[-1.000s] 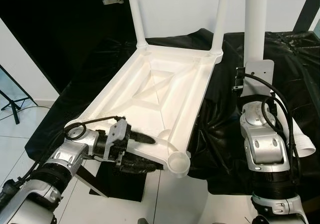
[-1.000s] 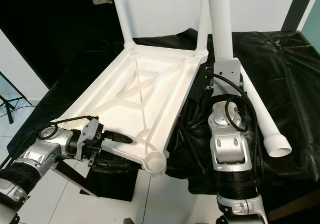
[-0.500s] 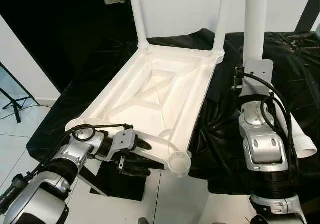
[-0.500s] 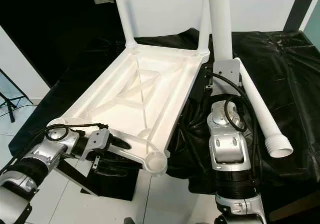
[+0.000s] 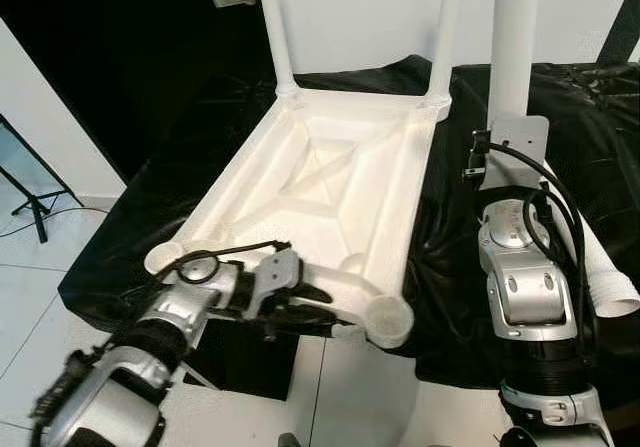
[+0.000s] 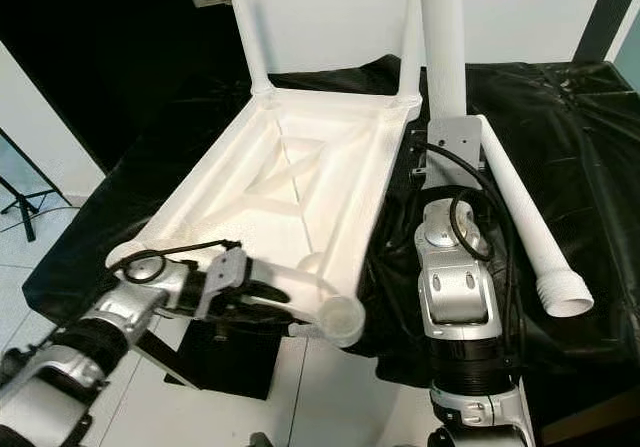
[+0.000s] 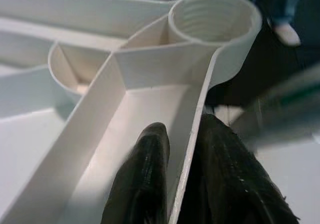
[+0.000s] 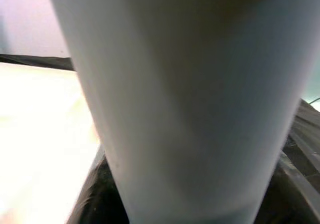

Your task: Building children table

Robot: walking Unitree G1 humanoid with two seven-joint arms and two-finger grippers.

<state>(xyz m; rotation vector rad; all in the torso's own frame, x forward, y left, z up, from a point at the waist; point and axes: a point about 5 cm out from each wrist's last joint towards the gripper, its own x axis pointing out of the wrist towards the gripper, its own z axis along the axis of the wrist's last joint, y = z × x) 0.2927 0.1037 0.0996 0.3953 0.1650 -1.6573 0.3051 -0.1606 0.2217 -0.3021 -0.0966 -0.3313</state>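
Left wrist view puts me right at the work: the white moulded plastic tabletop (image 5: 320, 182) lies upside down, ribs up, on the black cloth-covered bench (image 5: 600, 127), and my left gripper (image 7: 182, 179) is pinching its near edge wall, one black finger (image 7: 145, 179) inside the rib channel and the other outside the rim. Just beyond my fingertips on that tabletop is the open threaded corner socket (image 7: 210, 16), empty and waiting for a leg. At the tabletop's far edge two white tubular legs (image 5: 273, 27) already stand upright in their sockets. To the tabletop's right, my right gripper (image 6: 445, 127) holds a third white tubular leg (image 6: 440, 37) upright; its fingers are hidden behind the wrist bracket, so I cannot tell how they sit, though the leg fills that wrist camera close up. A fourth white leg with a threaded end (image 6: 530, 232) lies on the cloth, further right of the tabletop. To do this step well, I judge I should keep the pinch firm so the overhanging near corner does not tip or slide, bring the held leg over the empty socket square to its rim, and start the thread gently to avoid crossing it.
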